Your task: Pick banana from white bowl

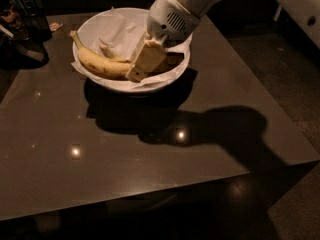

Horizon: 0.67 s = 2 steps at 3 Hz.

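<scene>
Gripper (141,66) is reaching down into the white bowl (150,87), right of the bowl's centre, with its beige tip sitting against the right part of the banana (100,64). The gripper is shut, but whether it is actually clamping the banana cannot be told; the far side is hidden behind the near one.

Banana is lying inside the bowl, on the crumpled white paper (120,34). Its stem end is pointing up-left, poking over the left rim, and its body is curving along the near side toward the gripper. A brownish patch is showing just right of the gripper, too dark to identify.

White wrist housing (172,16) with a vent grille is rising from the gripper toward the top of the view, and the arm is leaving the frame there.

Bowl is sitting on the far half of the dark glossy worktop (125,169), left of middle. The arm's shadow (225,129) is falling across the worktop to the right of the bowl. Dark clutter (20,19) is crowding the far-left corner, not identifiable. A small pale scrap (55,26) is lying near it, apart from the bowl.
</scene>
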Motion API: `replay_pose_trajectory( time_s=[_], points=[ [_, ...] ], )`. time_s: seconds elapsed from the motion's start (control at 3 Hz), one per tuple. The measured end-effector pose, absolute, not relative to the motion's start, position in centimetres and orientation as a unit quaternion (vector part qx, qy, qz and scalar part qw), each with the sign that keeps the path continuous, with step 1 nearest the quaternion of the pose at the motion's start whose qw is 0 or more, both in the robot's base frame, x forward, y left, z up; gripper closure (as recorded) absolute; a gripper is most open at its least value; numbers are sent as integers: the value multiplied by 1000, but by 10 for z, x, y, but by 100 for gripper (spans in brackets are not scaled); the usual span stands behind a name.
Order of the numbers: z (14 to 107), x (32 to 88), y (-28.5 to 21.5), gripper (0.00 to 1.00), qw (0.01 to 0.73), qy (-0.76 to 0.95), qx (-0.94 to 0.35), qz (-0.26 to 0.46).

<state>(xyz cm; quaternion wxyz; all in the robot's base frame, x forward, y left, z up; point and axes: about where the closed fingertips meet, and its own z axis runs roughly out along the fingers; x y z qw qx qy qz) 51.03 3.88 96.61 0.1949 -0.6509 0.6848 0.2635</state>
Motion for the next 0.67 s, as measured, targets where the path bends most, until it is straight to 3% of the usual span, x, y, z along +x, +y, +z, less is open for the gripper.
replay_pose_trajectory(
  time_s=[0.33,0.67],
  points=[
    [977,449,37,100,199,694,-629,288],
    [977,449,37,100,199,694,-629,288]
  ],
)
